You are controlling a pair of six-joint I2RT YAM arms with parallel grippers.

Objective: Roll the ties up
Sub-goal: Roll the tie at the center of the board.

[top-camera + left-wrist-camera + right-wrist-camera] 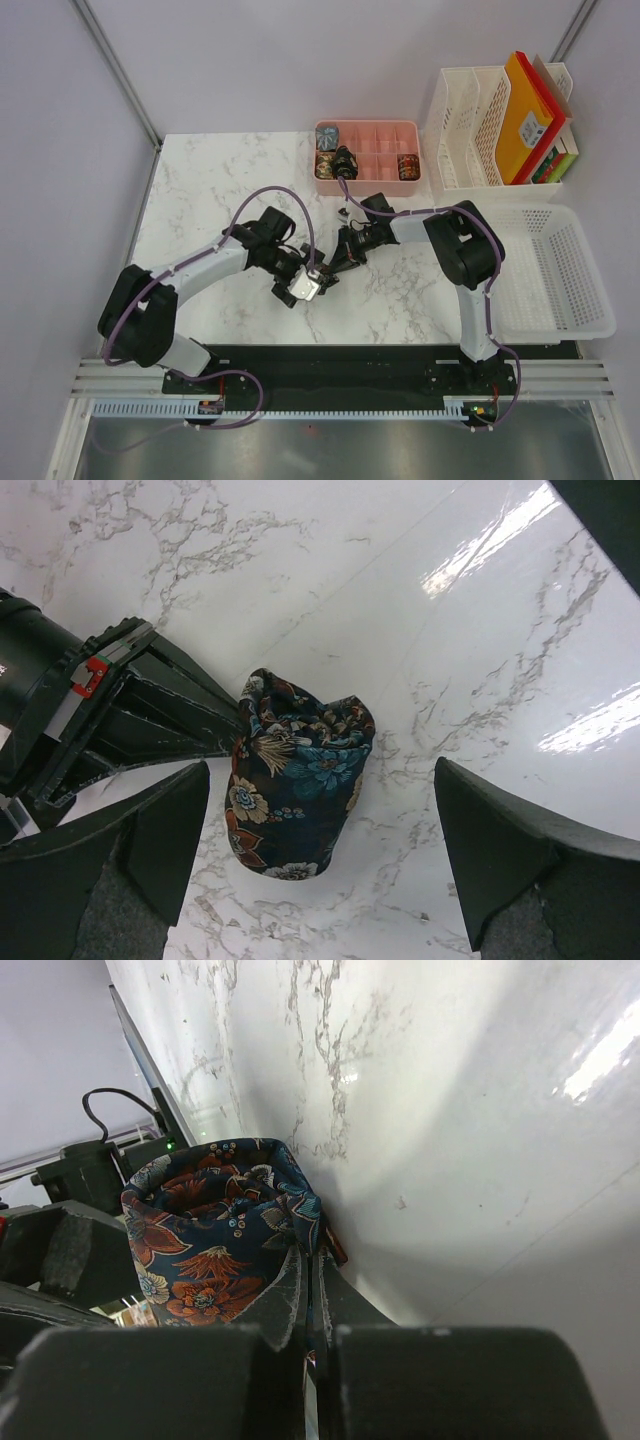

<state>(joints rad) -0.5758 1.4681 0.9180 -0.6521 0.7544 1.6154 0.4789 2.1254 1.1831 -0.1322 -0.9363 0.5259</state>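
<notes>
Tie (298, 780) navy, orange-teal floral; tray (370, 187) pink

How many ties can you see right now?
5. One floral coil on the table in the right gripper; four coils in the tray: three at its left end, one at its right. Others may be hidden.

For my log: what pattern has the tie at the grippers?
Navy floral tie, orange and teal; left wrist view.

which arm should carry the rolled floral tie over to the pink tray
Right, probably. The right gripper is shut on the edge of the floral tie, and the pink tray lies just beyond it. The left gripper is open, straddling the roll.
</notes>
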